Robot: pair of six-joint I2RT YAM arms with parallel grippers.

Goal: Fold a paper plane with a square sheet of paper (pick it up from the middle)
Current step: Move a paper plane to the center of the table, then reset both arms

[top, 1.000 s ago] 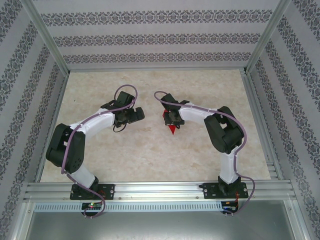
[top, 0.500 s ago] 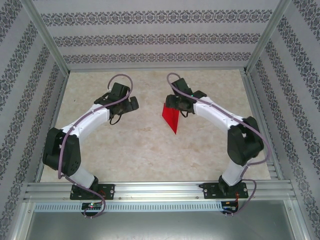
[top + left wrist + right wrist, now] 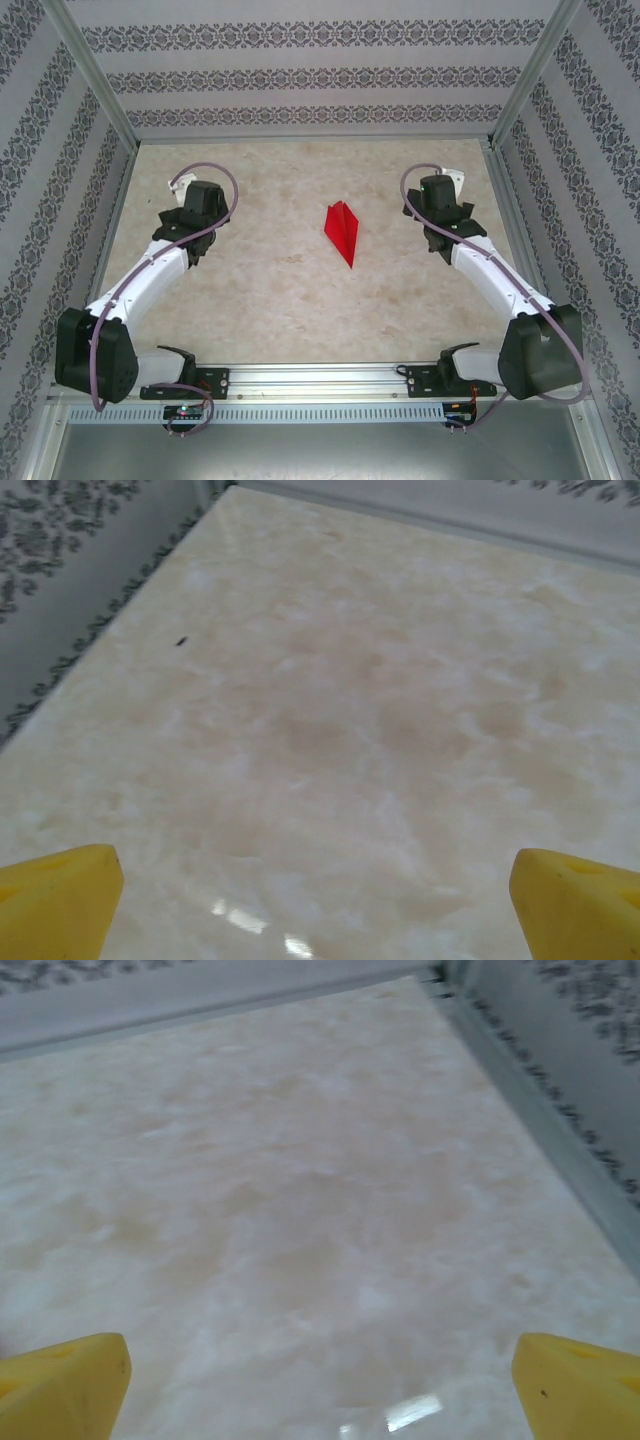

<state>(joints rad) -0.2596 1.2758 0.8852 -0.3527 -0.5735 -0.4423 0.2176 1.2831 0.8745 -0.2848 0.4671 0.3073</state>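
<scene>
The paper plane (image 3: 342, 230), a slim bright red dart with its sharp tip toward the near edge, lies alone on the marble table in the top view. My left gripper (image 3: 203, 205) sits well to its left near the left wall. My right gripper (image 3: 436, 197) sits well to its right near the right wall. In the left wrist view the left gripper (image 3: 318, 910) is open, its yellow fingertips (image 3: 60, 900) wide apart over bare table. The right gripper (image 3: 320, 1390) is open too, with yellow fingertips (image 3: 65, 1385) spread and nothing between them.
Patterned walls with aluminium posts enclose the table (image 3: 300, 300) on three sides. A metal rail (image 3: 320, 382) runs along the near edge, carrying both arm bases. The right wall's frame edge (image 3: 560, 1150) runs close beside the right gripper.
The right gripper has let go of the red plane and swung out to the right. The left arm has swung out to the left. The plane now lies free on the table.
</scene>
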